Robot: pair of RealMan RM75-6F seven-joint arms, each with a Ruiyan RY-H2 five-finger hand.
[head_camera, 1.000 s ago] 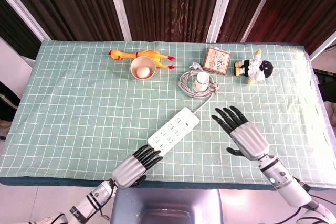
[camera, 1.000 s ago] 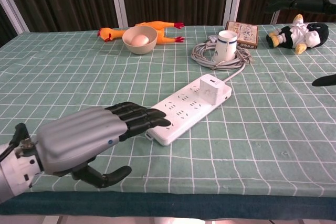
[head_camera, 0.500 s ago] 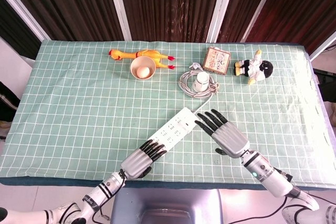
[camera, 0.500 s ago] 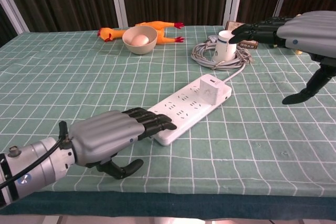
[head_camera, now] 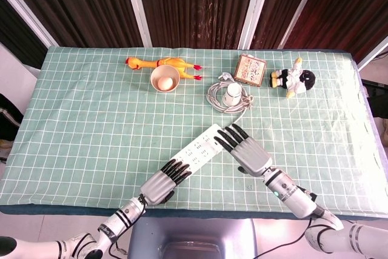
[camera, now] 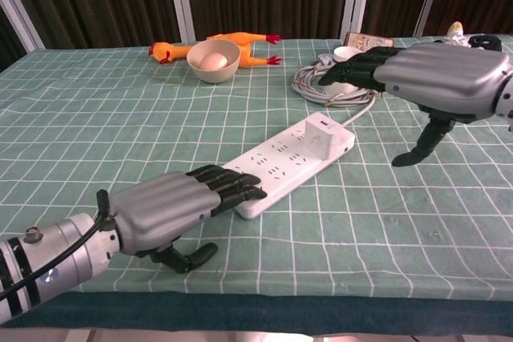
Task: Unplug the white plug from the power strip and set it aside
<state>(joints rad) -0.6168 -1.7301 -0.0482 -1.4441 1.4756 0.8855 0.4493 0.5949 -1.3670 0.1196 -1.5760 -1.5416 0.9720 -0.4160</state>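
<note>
A white power strip (head_camera: 195, 150) (camera: 280, 167) lies diagonally near the table's front middle. A white plug (camera: 322, 137) sits in its far end; in the head view it shows beside my right fingertips. My left hand (head_camera: 162, 182) (camera: 172, 206) lies flat, its fingertips (camera: 244, 189) resting on the strip's near end. My right hand (head_camera: 245, 150) (camera: 425, 76) hovers open above the strip's far end and the plug, fingers stretched out, thumb hanging down, not touching either. The strip's white cable runs back to a coil (head_camera: 229, 97).
A white cup (head_camera: 231, 96) stands inside the cable coil. Behind are a bowl with an egg (head_camera: 165, 79), a rubber chicken (head_camera: 162, 63), a small patterned box (head_camera: 249, 69) and a plush toy (head_camera: 293, 78). Green checked cloth (head_camera: 91, 119) covers the table.
My right hand has swept left and nearer, from beside the strip to above its far end, fingertips now beside the plug in the head view. My left hand slid slightly forward onto the strip's near end.
</note>
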